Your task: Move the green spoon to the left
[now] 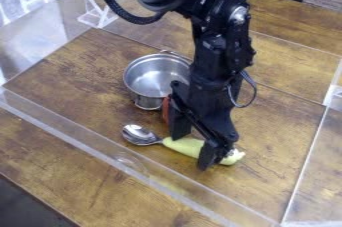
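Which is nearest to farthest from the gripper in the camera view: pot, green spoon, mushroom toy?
From the gripper:
1. Green spoon: its handle lies right under the open fingers, bowl out to picture-left.
2. Mushroom toy: just behind, mostly hidden by the arm.
3. Pot: farthest, behind and picture-left.

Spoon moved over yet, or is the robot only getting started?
Only starting. The tool is down over the green spoon's handle with jaws open, so reaching looks done. Gripping is in hand. The spoon lies in front of the pot; carrying it left remains.
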Controlling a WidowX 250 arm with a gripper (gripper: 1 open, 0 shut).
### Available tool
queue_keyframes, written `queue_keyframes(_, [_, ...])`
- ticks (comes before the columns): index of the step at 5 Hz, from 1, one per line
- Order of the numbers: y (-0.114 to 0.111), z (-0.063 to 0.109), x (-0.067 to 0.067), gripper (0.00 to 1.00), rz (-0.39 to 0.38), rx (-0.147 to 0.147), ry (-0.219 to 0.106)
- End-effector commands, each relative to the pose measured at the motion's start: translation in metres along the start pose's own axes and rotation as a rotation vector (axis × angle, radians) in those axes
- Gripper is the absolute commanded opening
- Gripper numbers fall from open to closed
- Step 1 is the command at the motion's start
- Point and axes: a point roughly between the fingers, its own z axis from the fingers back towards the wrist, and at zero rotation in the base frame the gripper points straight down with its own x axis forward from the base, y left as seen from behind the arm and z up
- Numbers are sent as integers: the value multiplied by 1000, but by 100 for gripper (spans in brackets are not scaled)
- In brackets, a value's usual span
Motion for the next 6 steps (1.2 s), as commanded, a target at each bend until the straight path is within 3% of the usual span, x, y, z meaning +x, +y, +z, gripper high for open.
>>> queue_keyframes(1, [27,-14,-10,100,71,-3,43])
queue_keyframes(2, [30,-15,-11,0,70,-3,39])
queue_keyframes(3, [32,-15,-12,0,67,-2,35])
queue_keyframes(5, [50,27,-5,0,33,14,-4])
queue_keyframes(6, [55,43,-9,0,54,30,-30])
